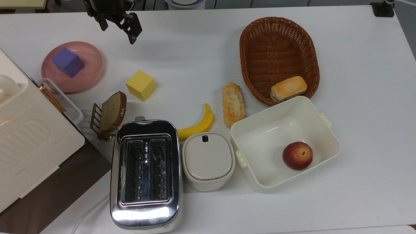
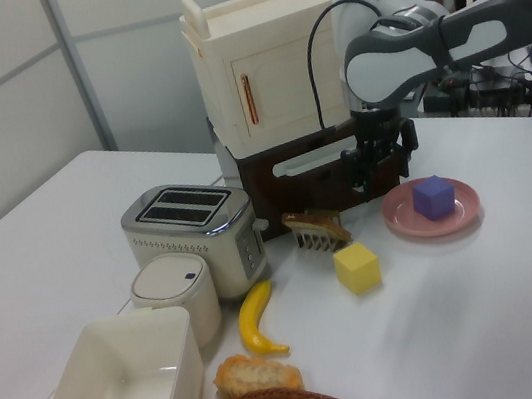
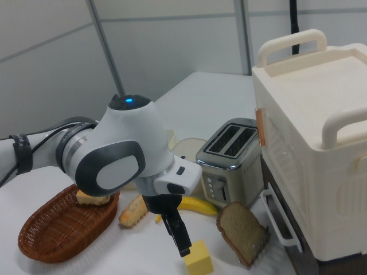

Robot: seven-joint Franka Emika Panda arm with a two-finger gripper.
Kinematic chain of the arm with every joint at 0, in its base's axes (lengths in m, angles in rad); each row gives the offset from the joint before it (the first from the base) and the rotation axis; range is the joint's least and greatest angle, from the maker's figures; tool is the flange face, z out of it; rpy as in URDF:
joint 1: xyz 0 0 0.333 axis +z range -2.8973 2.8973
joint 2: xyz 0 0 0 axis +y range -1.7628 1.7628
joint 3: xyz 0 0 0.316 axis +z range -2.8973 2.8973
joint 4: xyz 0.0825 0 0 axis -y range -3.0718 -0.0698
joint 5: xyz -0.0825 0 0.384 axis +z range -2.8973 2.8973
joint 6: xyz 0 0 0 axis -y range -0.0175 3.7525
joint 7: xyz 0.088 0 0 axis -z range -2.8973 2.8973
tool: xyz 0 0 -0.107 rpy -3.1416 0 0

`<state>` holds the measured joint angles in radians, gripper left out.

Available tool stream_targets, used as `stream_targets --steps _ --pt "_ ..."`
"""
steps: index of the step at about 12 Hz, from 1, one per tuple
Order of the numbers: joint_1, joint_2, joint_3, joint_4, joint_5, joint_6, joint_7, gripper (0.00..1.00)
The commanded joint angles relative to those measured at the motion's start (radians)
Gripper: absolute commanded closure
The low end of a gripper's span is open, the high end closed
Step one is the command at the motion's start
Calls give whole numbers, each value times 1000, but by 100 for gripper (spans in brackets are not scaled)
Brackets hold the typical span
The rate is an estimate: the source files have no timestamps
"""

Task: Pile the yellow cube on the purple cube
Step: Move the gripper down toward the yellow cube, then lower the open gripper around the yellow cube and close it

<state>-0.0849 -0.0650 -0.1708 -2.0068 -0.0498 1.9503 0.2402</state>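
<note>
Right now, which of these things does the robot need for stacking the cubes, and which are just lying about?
Needed: yellow cube, purple cube, gripper.

Lying about: pink plate, banana, toaster, wicker basket, peach, bread slice.

The robot arm (image 2: 442,30) is built of smooth, rounded white shell segments joined by dark grey bands at the joints, the grey forming oval collars around each white cap. In the right view a large bulbous white link (image 3: 135,143) carries a small lit blue dot on its top and a grey-rimmed oval white panel on its side. A narrow black ring circles the forearm section (image 3: 23,152) there. Below the bulbous link sits a white wrist block with a small dark mark on its face. The black two-finger gripper (image 1: 118,21) below that block is angular, with slim, straight black fingers (image 3: 179,235). A thin black cable (image 2: 313,50) loops along the arm in the left view.
</note>
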Motion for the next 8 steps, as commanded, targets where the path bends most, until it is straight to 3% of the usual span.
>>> stream_targets --steps 1,8 --pt "16 16 -4 -6 18 24 24 0" --pt "97 181 -4 8 22 271 272 0"
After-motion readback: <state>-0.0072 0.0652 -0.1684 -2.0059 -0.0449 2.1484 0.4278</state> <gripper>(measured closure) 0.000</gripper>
